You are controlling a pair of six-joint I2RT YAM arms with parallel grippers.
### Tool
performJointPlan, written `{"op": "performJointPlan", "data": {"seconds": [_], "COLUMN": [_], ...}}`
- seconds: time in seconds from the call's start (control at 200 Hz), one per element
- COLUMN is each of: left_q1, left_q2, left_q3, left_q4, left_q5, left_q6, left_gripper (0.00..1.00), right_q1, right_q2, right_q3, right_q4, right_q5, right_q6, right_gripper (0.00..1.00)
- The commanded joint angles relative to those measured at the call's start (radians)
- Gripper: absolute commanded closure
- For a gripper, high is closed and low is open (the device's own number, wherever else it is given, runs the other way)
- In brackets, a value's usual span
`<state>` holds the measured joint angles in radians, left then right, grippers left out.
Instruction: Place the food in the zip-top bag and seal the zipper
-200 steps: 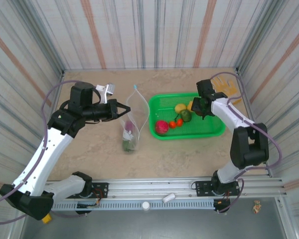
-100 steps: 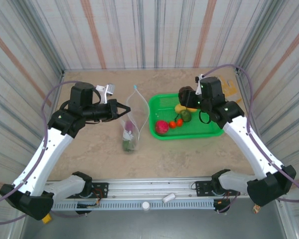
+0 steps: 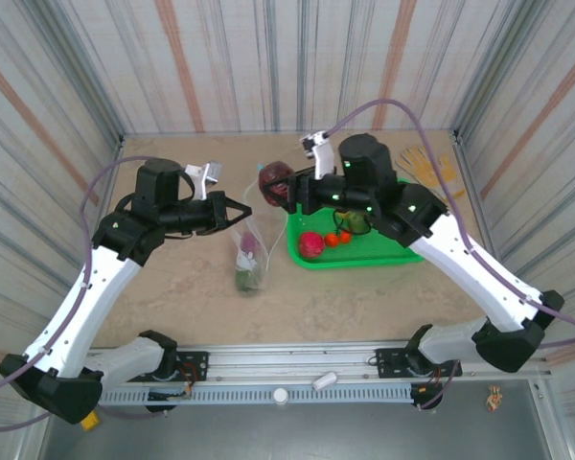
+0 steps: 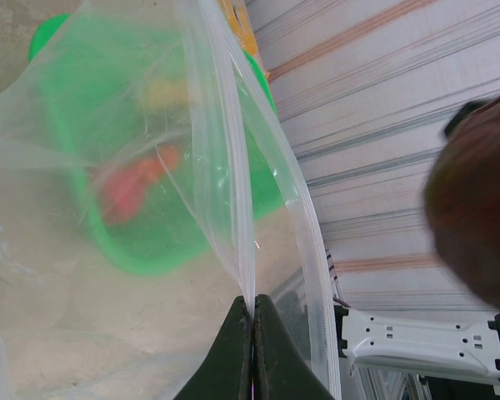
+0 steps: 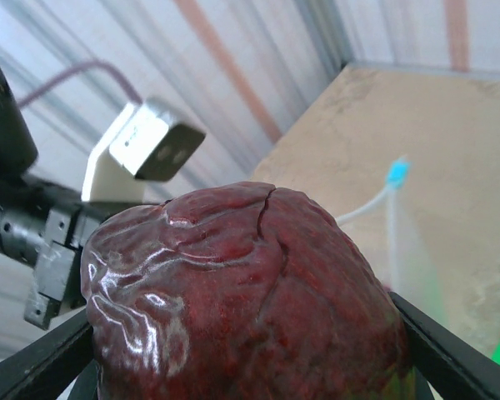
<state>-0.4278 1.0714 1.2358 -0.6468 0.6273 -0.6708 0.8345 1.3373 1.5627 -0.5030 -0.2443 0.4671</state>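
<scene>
The clear zip-top bag (image 3: 252,233) lies left of the basket, with a green and a magenta piece of food (image 3: 249,269) inside. My left gripper (image 3: 236,213) is shut on one lip of its mouth, and its dark fingertips (image 4: 254,310) pinch the clear film (image 4: 221,158). The zipper's light blue slider (image 3: 260,167) sits at the far end. My right gripper (image 3: 280,185) is shut on a maroon, wrinkled piece of food (image 3: 272,178), held in the air just right of the bag's mouth. That maroon piece (image 5: 242,292) sits close between the fingers, with the slider (image 5: 396,172) beyond it.
A green mesh basket (image 3: 402,251) stands right of the bag with a magenta-red piece (image 3: 310,244), small red pieces (image 3: 337,237) and a green one (image 3: 356,222). A tan glove (image 3: 431,163) lies at the back right corner. Striped walls close in three sides.
My right arm has swung left from over the basket, carrying the maroon piece to beside the bag's mouth. The left arm and the bag have stayed put.
</scene>
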Motion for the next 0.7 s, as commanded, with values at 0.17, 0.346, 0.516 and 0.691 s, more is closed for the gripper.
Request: {"op": "performJointPlan", "data": {"seconds": [0.17,0.346,0.516,0.691], "left_q1": [-0.008,-0.007,-0.003,-0.002], "left_q2": [-0.025,-0.027,-0.027,-0.020], "left_q3": [0.045,0.069,0.077,0.070], "left_q4": [-0.026,-0.046,-0.048,-0.039], "left_q5": [-0.026,-0.038,-0.037,-0.030], "left_q6": [0.019,0.036,0.039,0.035], "left_gripper": [1.00,1.00,1.00,1.00], "right_q1": [0.052,0.069,0.094,0.129], "right_q2": [0.069,0.102,0.135,0.206], "right_q3": [0.004,0.012,0.049,0.153], "right_q4": [-0.043,-0.145,-0.252,-0.368], "right_q5": [0.021,0.139,0.245,0.318], "right_q6": [0.008,-0.015,-0.050,-0.092], "right_gripper": [0.35,0.35,0.34,0.22]}}
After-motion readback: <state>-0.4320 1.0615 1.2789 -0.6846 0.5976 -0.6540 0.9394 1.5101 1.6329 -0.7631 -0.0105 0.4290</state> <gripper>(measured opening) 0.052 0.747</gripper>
